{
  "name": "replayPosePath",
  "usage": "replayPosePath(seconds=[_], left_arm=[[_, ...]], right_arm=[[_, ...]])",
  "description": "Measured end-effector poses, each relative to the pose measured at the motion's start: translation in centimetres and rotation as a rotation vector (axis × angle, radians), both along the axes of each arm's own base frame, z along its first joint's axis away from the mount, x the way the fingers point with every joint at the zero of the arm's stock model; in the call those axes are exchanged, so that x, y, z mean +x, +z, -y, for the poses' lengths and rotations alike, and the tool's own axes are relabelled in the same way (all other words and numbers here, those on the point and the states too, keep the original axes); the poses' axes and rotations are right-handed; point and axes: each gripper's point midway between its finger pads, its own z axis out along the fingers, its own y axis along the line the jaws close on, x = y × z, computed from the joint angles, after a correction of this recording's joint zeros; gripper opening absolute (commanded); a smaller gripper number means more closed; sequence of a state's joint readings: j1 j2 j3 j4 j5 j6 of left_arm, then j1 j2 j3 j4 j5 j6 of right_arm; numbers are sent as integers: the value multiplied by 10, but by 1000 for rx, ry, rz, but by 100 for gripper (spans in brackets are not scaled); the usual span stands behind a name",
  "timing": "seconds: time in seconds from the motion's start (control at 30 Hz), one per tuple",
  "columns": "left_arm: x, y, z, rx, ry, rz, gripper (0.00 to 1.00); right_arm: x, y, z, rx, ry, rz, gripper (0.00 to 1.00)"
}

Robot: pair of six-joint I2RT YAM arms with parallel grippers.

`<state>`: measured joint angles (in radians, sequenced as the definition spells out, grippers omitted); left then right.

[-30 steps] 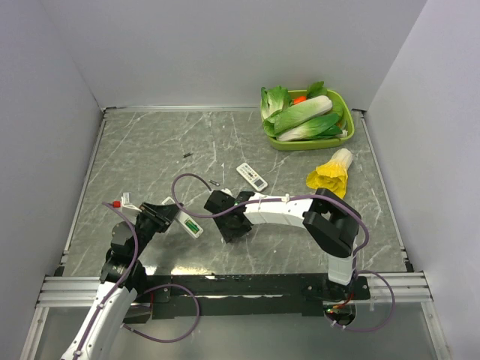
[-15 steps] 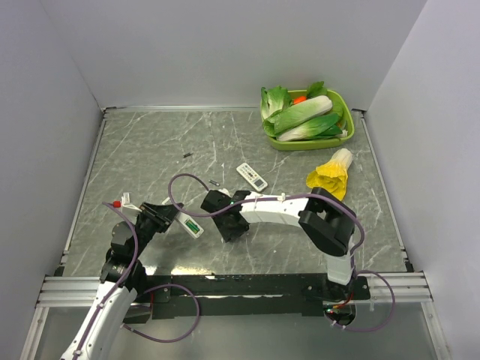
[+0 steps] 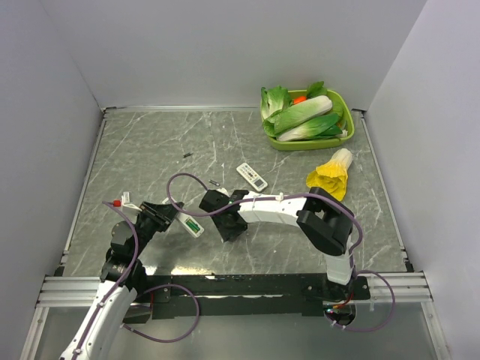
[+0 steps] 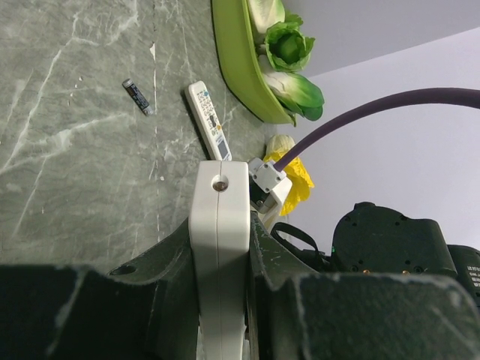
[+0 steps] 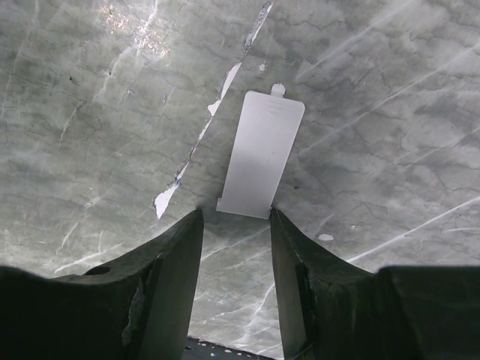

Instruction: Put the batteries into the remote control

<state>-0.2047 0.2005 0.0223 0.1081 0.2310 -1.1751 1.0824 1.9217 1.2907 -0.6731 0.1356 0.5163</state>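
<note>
Left gripper (image 4: pixel 217 259) clamps slim white plastic remote (image 4: pixel 218 202), green batteries (image 3: pixel 192 223) I judge inside; half-open right gripper (image 5: pixel 236 215) straddles the unfitted white lid (image 5: pixel 261 154).

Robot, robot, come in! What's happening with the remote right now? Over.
Left gripper shut on the remote control, green battery showing in it. Right gripper open at the near end of the white cover lying on the table. Nothing blocking the cover.

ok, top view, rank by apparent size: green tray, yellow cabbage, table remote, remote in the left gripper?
1. green tray
2. yellow cabbage
3. tie: table remote and held remote control look alike; held one partly hidden.
</note>
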Motion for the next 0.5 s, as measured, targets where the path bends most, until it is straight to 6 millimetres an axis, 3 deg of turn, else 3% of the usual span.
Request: replayPosePath(seconds=[0.33, 0.5], left_arm=[[0, 1, 1, -12, -1, -5, 2], [0, 1, 2, -19, -7, -8, 2]], right_arm=[[1, -1, -3, 4, -9, 7, 30], [3, -1, -3, 1, -11, 16, 29]])
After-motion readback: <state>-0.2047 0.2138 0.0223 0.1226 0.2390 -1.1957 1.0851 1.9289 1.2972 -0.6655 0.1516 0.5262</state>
